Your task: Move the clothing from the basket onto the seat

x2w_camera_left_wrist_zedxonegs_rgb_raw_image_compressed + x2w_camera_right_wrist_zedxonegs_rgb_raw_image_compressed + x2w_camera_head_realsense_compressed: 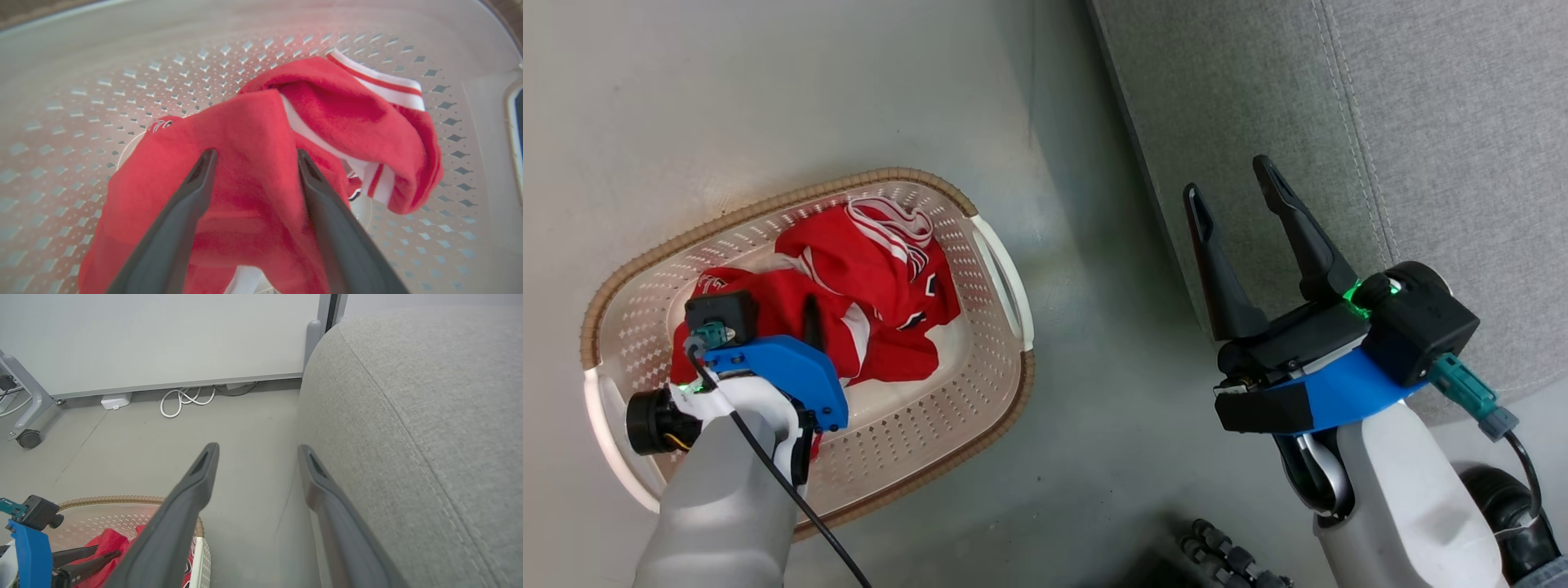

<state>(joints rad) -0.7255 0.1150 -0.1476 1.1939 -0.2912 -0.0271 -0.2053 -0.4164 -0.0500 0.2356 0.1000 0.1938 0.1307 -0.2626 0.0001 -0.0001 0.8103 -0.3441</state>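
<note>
clothing [849,302], 2 red garments with white trim, lies bunched in the basket [980,367], directly under the left gripper [256,154] and well off to the left of the right gripper [1227,178]. the left gripper is spread wide, its 2 fingers straddling a raised red fold. whether the tips already touch the cloth i cannot tell, and nothing is pinched. the right gripper is likewise spread and holds nothing, hanging just beside the front edge of the seat [1421,163], which lies to its right.

judging from this, the fabric is light, soft and limp, so it will sag and trail from any 1 hold. the 2 pieces look tangled, so lifting 1 may drag the other along or drop it halfway. the best hold looks like the thick ridge between the left fingers, several layers deep. the thin white-banded edge [380,83], beyond and to the right of the tips, could slide out. close deep on the bunch, then lift high enough for the hanging tail to clear the basket's rim.
</note>
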